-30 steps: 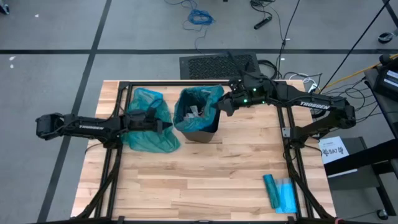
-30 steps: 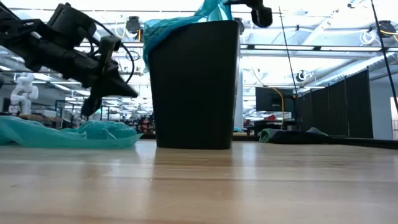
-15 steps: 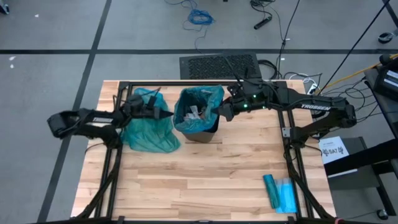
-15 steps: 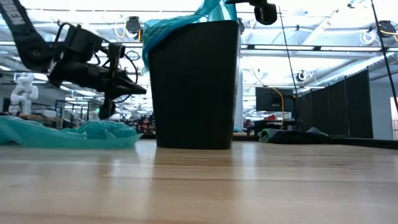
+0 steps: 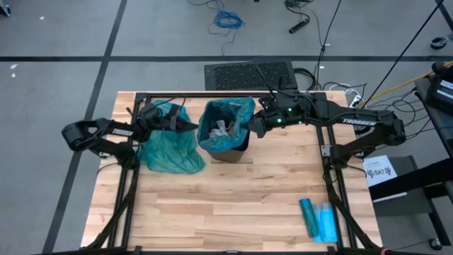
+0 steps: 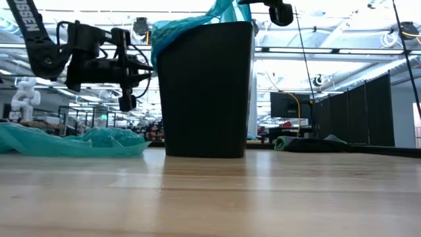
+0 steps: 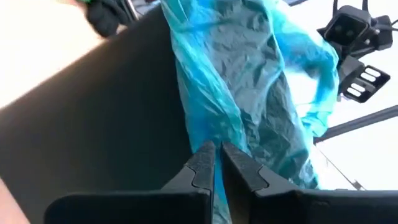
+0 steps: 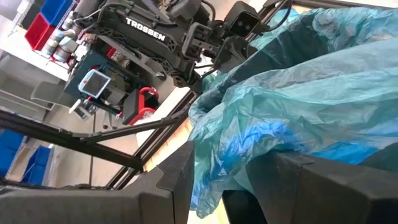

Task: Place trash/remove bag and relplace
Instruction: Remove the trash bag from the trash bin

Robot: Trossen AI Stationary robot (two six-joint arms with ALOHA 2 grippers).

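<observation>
While the black bin (image 5: 225, 138) stands near the far middle of the wooden counter (image 5: 233, 205), a crumpled teal bag (image 5: 168, 142) lies flat on the boards just to its left, and a flat blue-teal packet (image 5: 318, 219) rests well apart near the counter's front right corner. A teal liner (image 5: 228, 113) is draped in the bin and rises above its rim, bunched highest on the right side. Inside it sits the trash (image 5: 221, 129), small pale wads seen only from above.

The left hand (image 5: 190, 127) hangs above the flat bag, level with the bin's upper rim and just beside its left wall; its fingers (image 7: 205, 163) are nearly together with only a thin slit between them, pointed at the liner's edge and holding nothing that can be made out. The right hand (image 5: 249, 127) is at the bin's right rim, its fingers (image 8: 180, 168) part-way spread with the bunched liner film lying between them. The trash lies between the two hands, lower down in the bin.
</observation>
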